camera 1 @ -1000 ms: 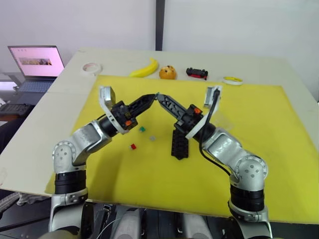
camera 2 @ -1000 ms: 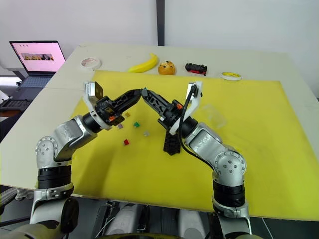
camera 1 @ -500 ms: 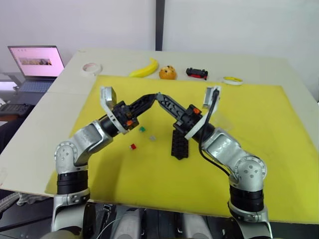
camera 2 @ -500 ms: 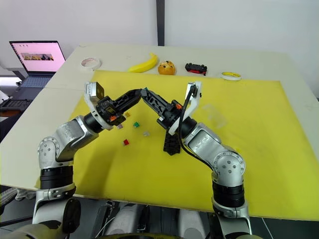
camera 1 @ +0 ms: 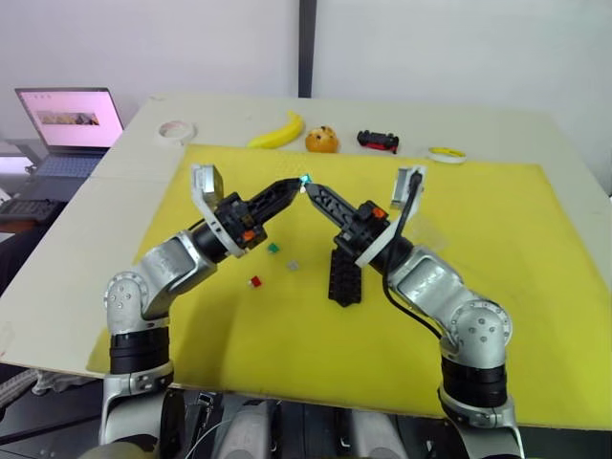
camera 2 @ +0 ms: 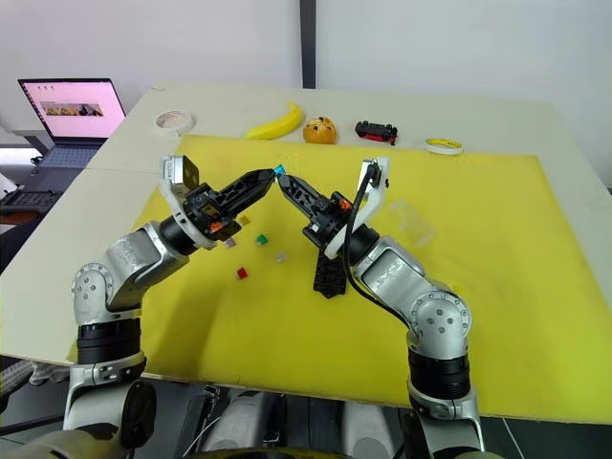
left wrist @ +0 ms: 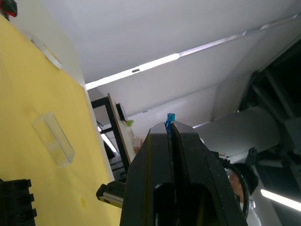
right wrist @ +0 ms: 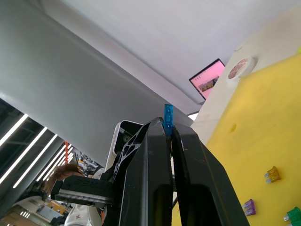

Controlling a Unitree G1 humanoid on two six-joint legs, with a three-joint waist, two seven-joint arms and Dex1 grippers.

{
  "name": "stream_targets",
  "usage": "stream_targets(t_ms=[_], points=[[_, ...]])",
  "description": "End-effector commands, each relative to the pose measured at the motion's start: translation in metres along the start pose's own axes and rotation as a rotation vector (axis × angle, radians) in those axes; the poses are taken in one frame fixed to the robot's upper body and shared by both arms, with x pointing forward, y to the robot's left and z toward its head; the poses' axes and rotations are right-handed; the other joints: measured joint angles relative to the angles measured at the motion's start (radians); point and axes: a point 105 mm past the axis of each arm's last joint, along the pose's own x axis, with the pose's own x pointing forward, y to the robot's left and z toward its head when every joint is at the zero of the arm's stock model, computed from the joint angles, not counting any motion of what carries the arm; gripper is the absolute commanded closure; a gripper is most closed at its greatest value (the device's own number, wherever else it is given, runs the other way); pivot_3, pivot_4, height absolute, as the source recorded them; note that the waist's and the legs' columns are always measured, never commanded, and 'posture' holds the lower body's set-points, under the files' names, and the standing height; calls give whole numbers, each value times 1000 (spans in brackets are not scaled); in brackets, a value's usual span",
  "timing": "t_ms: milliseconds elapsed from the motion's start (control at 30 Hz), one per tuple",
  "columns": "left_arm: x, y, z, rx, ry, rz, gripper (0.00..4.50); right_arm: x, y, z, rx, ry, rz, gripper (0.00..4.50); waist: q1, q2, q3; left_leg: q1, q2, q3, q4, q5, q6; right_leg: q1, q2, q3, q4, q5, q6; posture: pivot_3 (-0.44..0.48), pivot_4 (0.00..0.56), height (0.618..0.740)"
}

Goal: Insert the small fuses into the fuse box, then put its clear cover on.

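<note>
A teal-blue fuse (camera 1: 305, 179) hangs in the air above the yellow mat, right where both gripper tips meet. My left gripper (camera 1: 298, 184) and my right gripper (camera 1: 309, 188) each look shut on it, tip to tip. It sticks out past the fingertips in the left wrist view (left wrist: 169, 117) and the right wrist view (right wrist: 168, 115). The black fuse box (camera 1: 344, 277) lies on the mat under my right forearm. Loose fuses lie left of it: green (camera 1: 273, 248), grey (camera 1: 293, 265), red (camera 1: 255, 281), yellow (camera 2: 244, 220) and purple (camera 2: 229, 242). The clear cover (camera 2: 406, 215) lies to the right.
Along the far edge of the yellow mat (camera 1: 497, 316) sit a banana (camera 1: 279, 132), a muffin (camera 1: 321, 140), a red-and-black toy car (camera 1: 378, 141) and a yellow tape ring (camera 1: 447, 154). A white tape roll (camera 1: 176, 130) and an open laptop (camera 1: 69, 120) are at the far left.
The two gripper tips, overlapping before, have drawn slightly apart, and the teal-blue fuse now shows between them. The arms otherwise hold their pose.
</note>
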Motion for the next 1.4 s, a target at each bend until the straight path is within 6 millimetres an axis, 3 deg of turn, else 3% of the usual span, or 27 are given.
stream_targets(t_ms=[33, 267, 300, 333, 433, 567, 667, 800, 1000, 1167, 1400], points=[[0, -6, 1, 16, -1, -19, 4500, -1, 18, 5, -10, -29, 73, 4464, 0, 0, 0, 0, 0, 0, 0, 0, 0, 0, 0, 0, 0, 0, 0, 0, 150, 740], [-4, -2, 0, 33, 19, 13, 4500, -2, 19, 6, -17, -35, 81, 4464, 0, 0, 0, 0, 0, 0, 0, 0, 0, 0, 0, 0, 0, 0, 0, 0, 150, 740], [-8, -2, 1, 51, 31, 29, 3856, -3, 20, 8, -27, -36, 88, 4500, -1, 0, 0, 0, 0, 0, 0, 0, 0, 0, 0, 0, 0, 0, 0, 0, 150, 740], [-13, -3, 2, 83, 56, 42, 3587, -4, 21, 10, -45, -34, 97, 4500, -2, 0, 0, 0, 0, 0, 0, 0, 0, 0, 0, 0, 0, 0, 0, 0, 150, 740], [-28, -17, 5, 222, 170, 41, 2109, -11, 25, 16, -117, -12, 120, 4500, -4, 0, 0, 0, 1, 0, 0, 0, 0, 0, 2, 0, 1, 0, 0, 0, 150, 740], [-35, -33, -6, 472, 417, 26, 59, -30, 27, 20, -350, 130, 147, 4500, 4, 0, 0, 0, 0, 0, 0, -2, 4, 0, 4, 0, 1, 0, 0, 0, 150, 740], [-35, -33, -20, 688, 598, -14, 59, -48, 25, 19, -538, 284, 175, 4500, 4, 0, 0, 0, -1, 1, 0, -3, 6, 1, 3, -1, -1, 0, 0, 0, 150, 740], [-34, -16, -33, 949, 793, -110, 59, -73, 13, 11, -771, 501, 214, 4500, 4, 0, 0, 0, -1, 2, 0, -3, 6, 2, 4, -1, -3, -1, 0, 0, 150, 740], [-20, 19, -45, 1221, 900, -256, 59, -106, -24, -11, -1012, 767, 278, 4500, 6, 0, 1, 0, 2, 2, 1, -4, 7, 2, 6, 1, -3, 0, 0, 0, 150, 740], [-12, 45, -54, 1313, 930, -303, 59, -107, -41, -13, -1099, 786, 297, 4500, 4, -1, 1, 0, 2, 3, 3, -4, 8, 2, 6, 2, -2, 0, 0, 0, 150, 740], [-7, 59, -58, 1396, 938, -314, 59, -96, -49, -18, -1126, 770, 318, 4500, 6, -1, 1, 0, 3, 2, 3, -4, 8, 2, 5, 2, -1, 0, 0, 0, 150, 740]])
